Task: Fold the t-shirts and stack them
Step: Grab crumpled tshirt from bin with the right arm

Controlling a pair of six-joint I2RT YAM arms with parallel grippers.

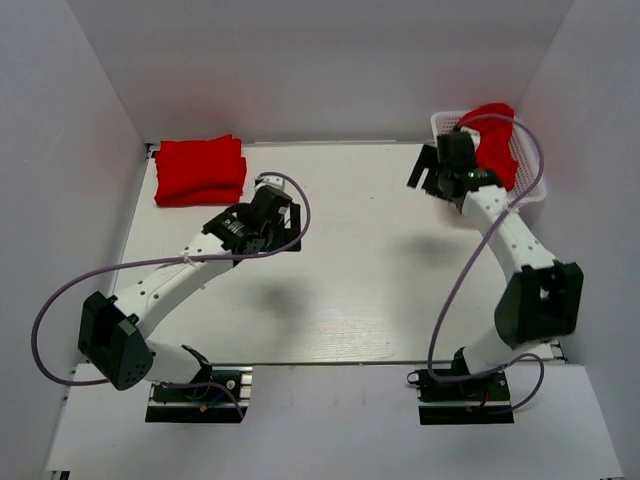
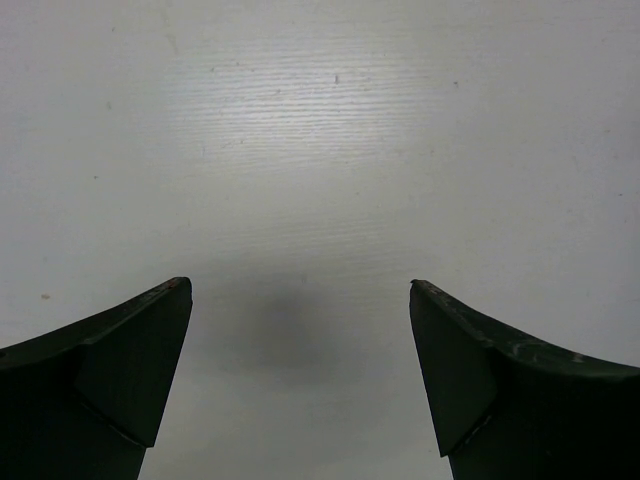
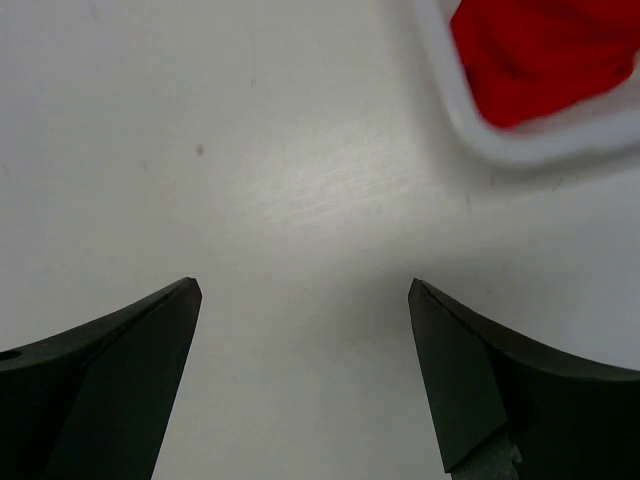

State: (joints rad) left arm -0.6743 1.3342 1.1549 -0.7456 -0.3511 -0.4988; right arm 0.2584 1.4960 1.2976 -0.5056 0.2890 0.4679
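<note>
— Up at ten o'clock on the surface (image 1: 380, 270), what's that red block?

— A stack of folded t-shirts (image 1: 200, 170), lying square, with neither arm touching it.

— And the unfolded one?

— A crumpled red t-shirt (image 1: 497, 128) sits in the white basket (image 1: 528, 196) at two o'clock, heaped above the rim.

— Are the tools holding anything?

— No. The left tool (image 2: 300, 290) is spread wide over bare surface near the middle. The right tool (image 3: 305, 285) is just as wide and empty, and it hangs just beside the basket's near corner, which is at one o'clock from its own camera.

— So which step is it?

— Fetching the next shirt, I'd say. The right tool must clear the rim, drop onto the cloth and pinch a good fold. Then it must lift high enough that the shirt doesn't drag the basket along.
</note>
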